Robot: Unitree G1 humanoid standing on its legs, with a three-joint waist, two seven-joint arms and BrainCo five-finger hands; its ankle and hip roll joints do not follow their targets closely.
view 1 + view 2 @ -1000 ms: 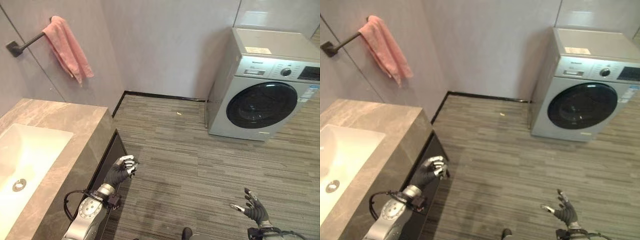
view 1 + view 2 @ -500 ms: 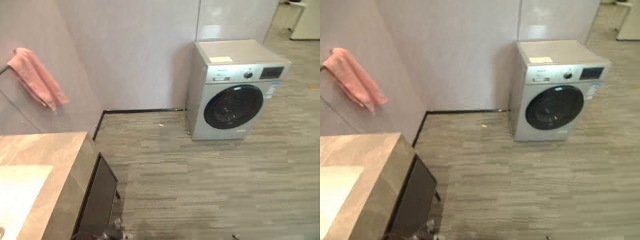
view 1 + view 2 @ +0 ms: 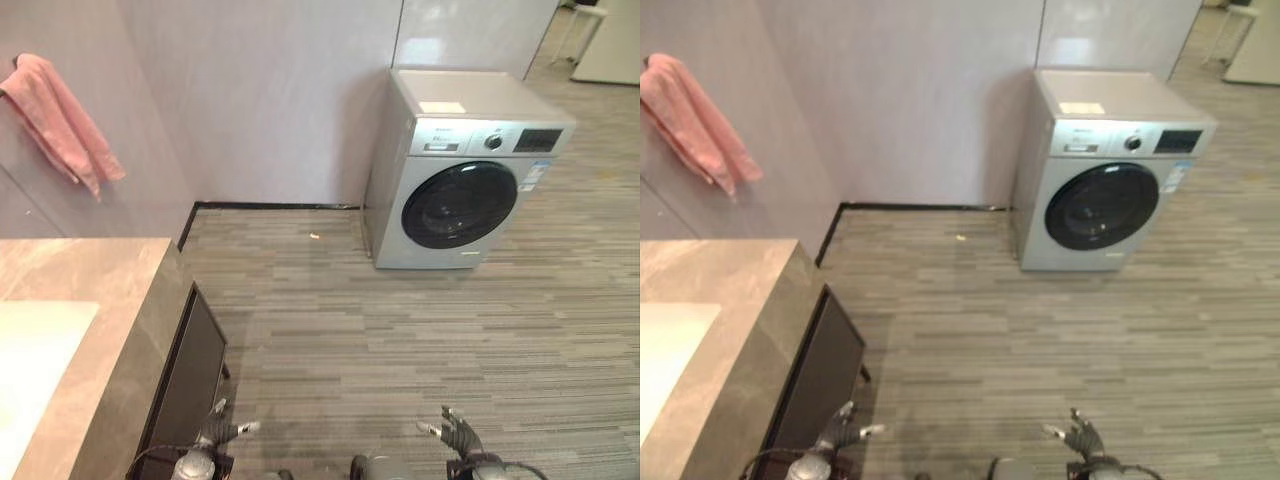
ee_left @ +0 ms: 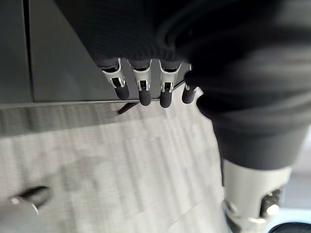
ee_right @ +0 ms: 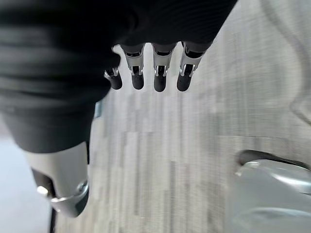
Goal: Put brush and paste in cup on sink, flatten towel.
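Even, soft indoor light fills the room, with a pale glare patch on the wall tile above the washing machine (image 3: 468,165). The floor (image 3: 400,330) shows only faint shadows. In both wrist views the floorboards are smeared and out of focus.

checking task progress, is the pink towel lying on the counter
No, the pink towel hangs bunched on the wall above the counter, not on it.
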